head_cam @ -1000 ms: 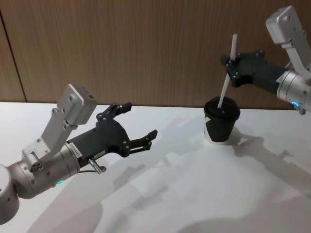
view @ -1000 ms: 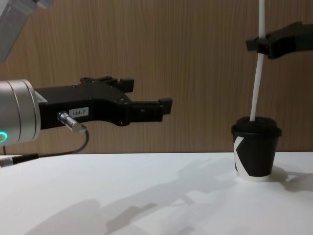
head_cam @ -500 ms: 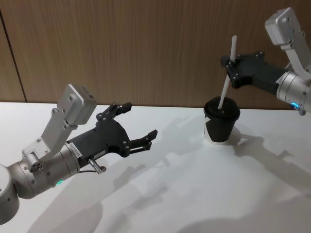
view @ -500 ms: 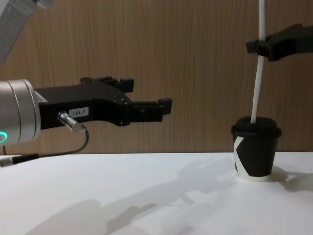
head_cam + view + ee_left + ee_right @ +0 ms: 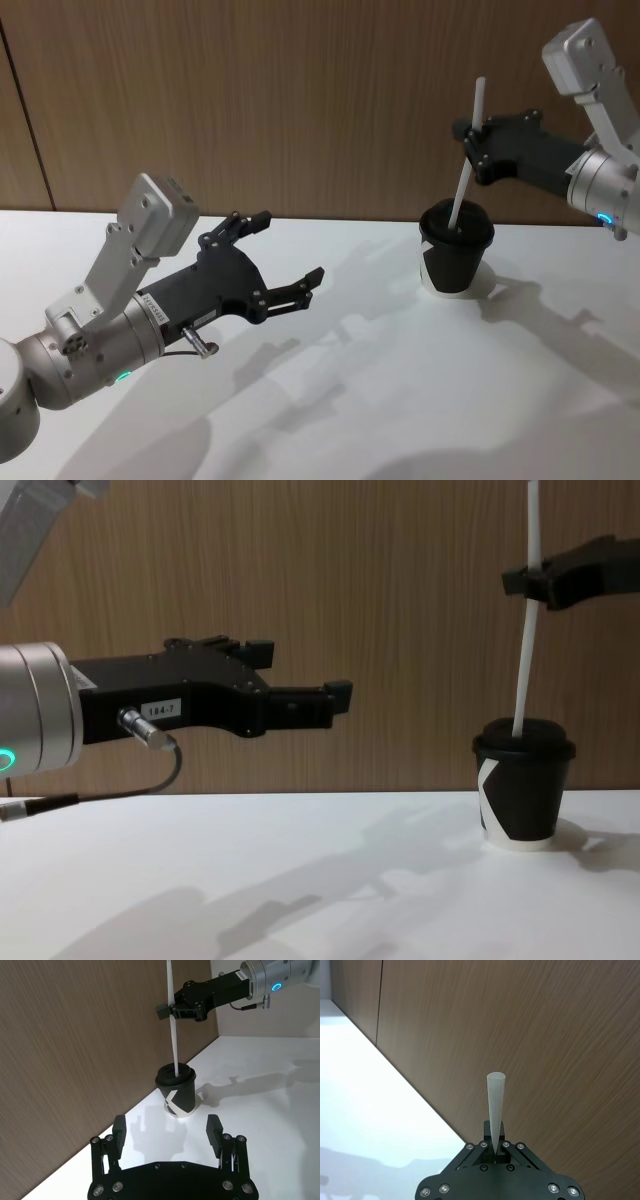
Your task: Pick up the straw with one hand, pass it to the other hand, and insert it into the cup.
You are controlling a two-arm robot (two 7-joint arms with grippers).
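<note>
The black cup [image 5: 455, 255] with its lid stands on the white table at the right. Above it, my right gripper [image 5: 472, 135] is shut on the upper part of the white straw [image 5: 465, 165]. The straw leans slightly, and its lower end sits in the lid's opening. The left wrist view shows the same straw [image 5: 173, 1035], cup [image 5: 176, 1092] and right gripper [image 5: 167, 1009] from afar. In the right wrist view the straw [image 5: 495, 1105] rises from between the closed fingers. My left gripper [image 5: 290, 245] hovers open and empty over the table's left part, well away from the cup [image 5: 523, 785].
A wood-panelled wall runs close behind the white table [image 5: 400, 400]. A thin dark cable [image 5: 150, 780] loops under the left wrist. Bare tabletop lies between the left gripper [image 5: 300, 670] and the cup.
The right gripper has sunk a little with the straw, so the straw's lower end reaches slightly deeper at the lid. The left arm has stayed put.
</note>
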